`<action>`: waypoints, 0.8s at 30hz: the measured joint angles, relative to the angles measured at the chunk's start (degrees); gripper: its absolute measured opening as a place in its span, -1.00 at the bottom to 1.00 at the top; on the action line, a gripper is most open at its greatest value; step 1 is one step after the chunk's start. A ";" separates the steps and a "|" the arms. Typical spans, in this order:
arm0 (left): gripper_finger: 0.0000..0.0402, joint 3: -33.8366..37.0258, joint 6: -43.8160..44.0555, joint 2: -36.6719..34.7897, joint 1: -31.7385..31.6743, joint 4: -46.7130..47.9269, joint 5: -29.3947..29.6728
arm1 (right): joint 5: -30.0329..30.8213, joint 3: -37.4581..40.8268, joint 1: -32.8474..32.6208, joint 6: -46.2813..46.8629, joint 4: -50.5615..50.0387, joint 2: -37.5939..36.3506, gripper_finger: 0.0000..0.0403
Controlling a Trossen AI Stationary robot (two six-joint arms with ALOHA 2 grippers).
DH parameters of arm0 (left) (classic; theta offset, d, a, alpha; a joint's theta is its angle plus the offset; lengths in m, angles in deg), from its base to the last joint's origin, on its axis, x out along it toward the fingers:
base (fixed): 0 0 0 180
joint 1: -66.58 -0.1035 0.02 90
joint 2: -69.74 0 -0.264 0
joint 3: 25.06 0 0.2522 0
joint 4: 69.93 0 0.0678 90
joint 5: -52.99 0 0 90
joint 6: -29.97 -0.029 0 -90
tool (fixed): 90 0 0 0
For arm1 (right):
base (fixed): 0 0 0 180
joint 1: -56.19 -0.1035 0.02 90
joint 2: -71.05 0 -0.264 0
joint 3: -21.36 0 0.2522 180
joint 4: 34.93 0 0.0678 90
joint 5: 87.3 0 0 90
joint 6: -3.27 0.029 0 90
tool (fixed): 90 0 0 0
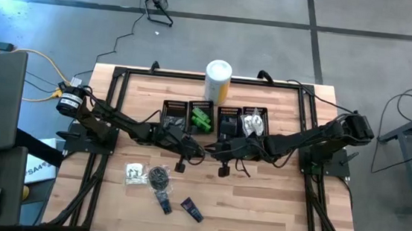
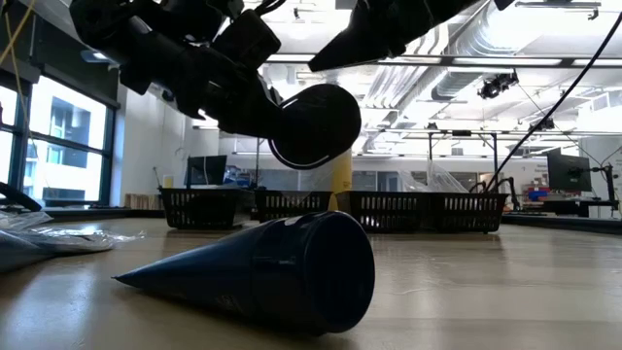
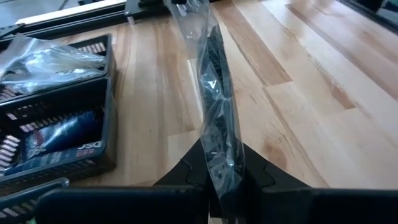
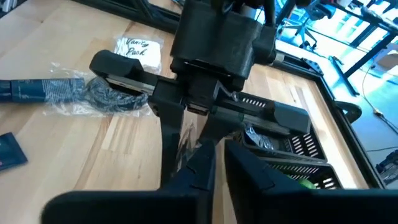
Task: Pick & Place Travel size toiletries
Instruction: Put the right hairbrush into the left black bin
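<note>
A: Stock filed so far?

B: Four black mesh bins [image 1: 213,120] in a row at the centre of the high view. Second from left: bright green packets [image 1: 202,120]. Third: a dark blue tube [image 3: 59,138], seen better in the left wrist view. Fourth: clear sachets [image 1: 251,122]. First bin's contents cannot be read from here.

A: Outstanding?

B: On the desk [image 1: 273,204], lower centre-left of the high view: a white sachet [image 1: 135,172], a black round bagged bundle [image 1: 159,176], one bagged dark item [image 1: 163,201], one dark blue tube [image 1: 192,209]. A white-and-yellow canister [image 1: 218,80] at upper centre is not stock.

A: In transit?

B: One clear-bagged black item [image 3: 214,112], pinched edge-on in the left pincer [image 3: 217,180], fingers pressed against it, above bare desk beside the bins.

A: Right pincer?

B: Right pincer [image 4: 214,163] sits just opposite the left one, mid-frame in the high view; fingers close together, whether on the bag I cannot tell.

A: Status?

B: Judged roughly half filed; four loose, one carried.
</note>
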 joint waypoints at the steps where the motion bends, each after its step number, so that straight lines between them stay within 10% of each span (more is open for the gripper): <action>1: -0.85 0.00 -0.01 0.00 0.00 -0.01 -0.45 | 0.06 0.00 -0.15 -0.04 0.13 0.00 -0.82; 12: -0.85 0.00 -0.05 0.00 -0.02 0.01 -0.57 | 1.58 0.02 -1.32 0.27 0.34 -1.91 -0.23; 24: -0.85 0.09 -2.23 -3.21 -3.24 -0.32 -2.12 | 8.80 0.02 -4.43 1.14 -9.81 -10.54 -0.26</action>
